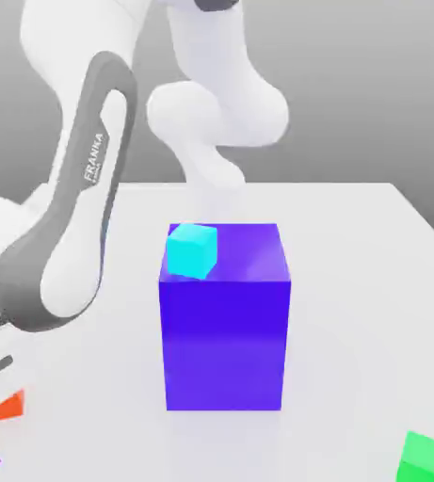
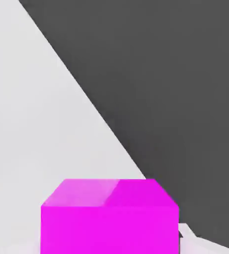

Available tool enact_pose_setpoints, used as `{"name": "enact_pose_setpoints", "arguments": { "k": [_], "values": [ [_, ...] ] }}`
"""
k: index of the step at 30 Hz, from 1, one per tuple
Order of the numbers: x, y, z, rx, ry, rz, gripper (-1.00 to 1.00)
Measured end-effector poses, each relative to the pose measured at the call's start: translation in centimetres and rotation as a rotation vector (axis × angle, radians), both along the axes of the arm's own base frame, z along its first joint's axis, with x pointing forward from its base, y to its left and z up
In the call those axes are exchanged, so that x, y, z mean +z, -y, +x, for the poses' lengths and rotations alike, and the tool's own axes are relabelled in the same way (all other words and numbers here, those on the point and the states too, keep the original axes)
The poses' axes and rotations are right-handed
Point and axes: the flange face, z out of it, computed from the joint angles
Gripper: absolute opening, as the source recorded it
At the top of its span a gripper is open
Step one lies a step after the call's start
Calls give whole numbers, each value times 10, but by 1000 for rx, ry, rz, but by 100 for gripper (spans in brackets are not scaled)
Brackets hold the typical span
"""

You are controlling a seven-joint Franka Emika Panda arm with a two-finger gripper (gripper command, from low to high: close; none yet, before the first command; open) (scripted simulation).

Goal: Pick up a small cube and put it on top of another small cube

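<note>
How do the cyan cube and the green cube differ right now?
The cyan cube sits on top of the big blue block, near its corner on the exterior view's left; the green cube rests on the white table at the exterior view's lower right. The cyan cube is fully in frame; the green cube is cut off by the picture's edge. Both are small, plain-coloured cubes, far smaller than the blue block.

The white Franka arm [image 1: 70,235] reaches down along the exterior view's left, its grey-sided link bearing the maker's name and slanting toward the near left corner. A rounded white joint [image 1: 216,118] bulges farther back, near the middle. The gripper's fingers are open, standing apart.
</note>
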Motion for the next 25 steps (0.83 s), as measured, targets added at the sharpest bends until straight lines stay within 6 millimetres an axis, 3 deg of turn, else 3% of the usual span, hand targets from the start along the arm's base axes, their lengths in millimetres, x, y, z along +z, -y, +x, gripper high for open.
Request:
{"name": "enact_pose_setpoints", "arguments": {
  "k": [4,9,13,17,19,21,22,25],
  "values": [
    [8,-100,19,28,-2,3,-100],
    [19,-225,17,65,-5,2,-100],
    [28,-326,-4,97,-4,-2,-100],
    [38,-425,-46,132,0,-8,-100],
    [21,-445,-57,139,2,-10,-100],
    [-7,-450,-60,141,2,-11,-100],
    [-18,-451,-60,142,2,-11,100],
    [-18,-451,-60,142,2,-11,100]
  ]
}}
